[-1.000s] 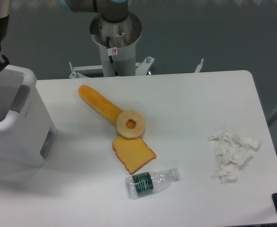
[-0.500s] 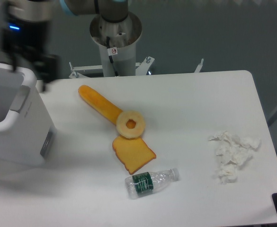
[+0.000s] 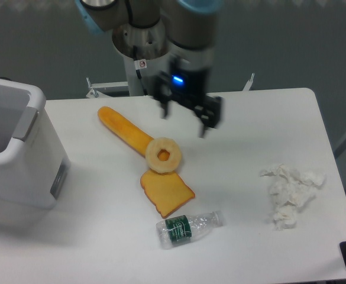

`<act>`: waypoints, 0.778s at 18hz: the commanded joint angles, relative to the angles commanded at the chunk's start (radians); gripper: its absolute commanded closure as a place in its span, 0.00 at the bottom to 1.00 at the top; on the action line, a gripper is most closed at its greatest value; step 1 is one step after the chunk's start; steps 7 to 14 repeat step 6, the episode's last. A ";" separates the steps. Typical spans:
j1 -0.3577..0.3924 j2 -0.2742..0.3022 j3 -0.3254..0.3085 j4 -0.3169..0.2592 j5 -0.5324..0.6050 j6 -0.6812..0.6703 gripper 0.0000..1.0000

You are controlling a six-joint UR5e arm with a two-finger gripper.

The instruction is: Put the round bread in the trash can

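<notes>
we see the gripper (image 3: 183,121) swung away from the trash can (image 3: 13,151) in the last second; it now hangs over the table (image 3: 249,195) just above the ring bread (image 3: 164,156), jaws spread and empty. the round bread is nowhere on the table, so we judge it dropped in the bin, out of view.

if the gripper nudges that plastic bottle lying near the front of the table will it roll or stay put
The bottle lies on its side, so a push across its length would probably make it roll. It looks clear and empty, so likely light and easy to shove. Its thin walls may dent if squeezed. The gripper hangs open well behind it, not touching it.
</notes>
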 joint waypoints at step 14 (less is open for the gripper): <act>0.046 -0.114 0.020 0.100 0.042 0.040 0.00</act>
